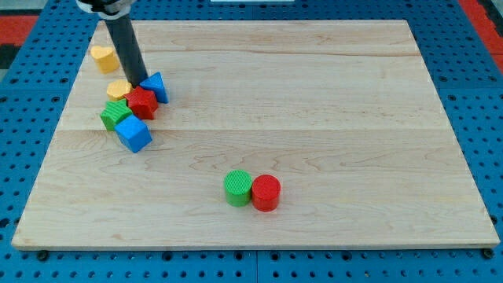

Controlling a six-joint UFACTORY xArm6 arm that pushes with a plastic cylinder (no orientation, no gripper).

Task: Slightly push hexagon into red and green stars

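Near the board's [259, 228] top-left corner, my tip [140, 83] sits right at the cluster of blocks, between the yellow hexagon [119, 89] on the view's left and the blue triangle [156, 86] on the view's right, just above the red star [143, 103]. There are no jaws here, only a bare rod, so nothing is held. The yellow hexagon already appears to touch the red star and lies just above the green star [115, 115], which touches the red star too. Judging by this, the push looks essentially done; at most a small nudge toward the green star remains. A blue cube [134, 134] rests just below the green star. A yellow heart [104, 58] sits apart, closer to the corner. Well away, near the bottom edge's middle, a green cylinder [238, 188] and a red cylinder [266, 192] stand touching.
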